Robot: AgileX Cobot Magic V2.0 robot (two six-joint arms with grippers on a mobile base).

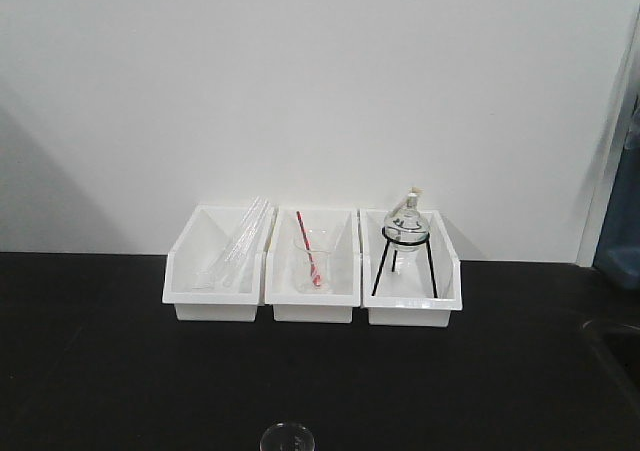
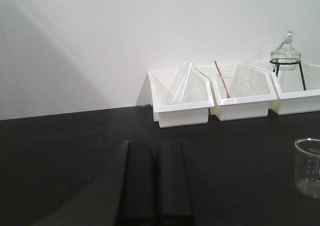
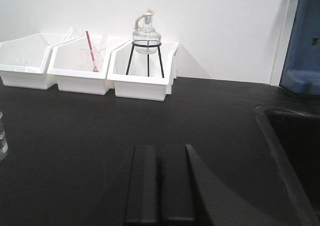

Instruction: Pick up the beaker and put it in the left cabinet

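Black fingers of the left gripper (image 2: 155, 147) are pressed together on nothing, and the right gripper (image 3: 160, 150) is likewise clenched and empty. Between them the beaker (image 2: 309, 167) stands upright on the dark table (image 2: 60, 151). It is off to the right of my left jaws and to the left of my right ones, where only a sliver shows. I judge the left arm nearer. The front view catches just its rim, and every view shows the cabinet.
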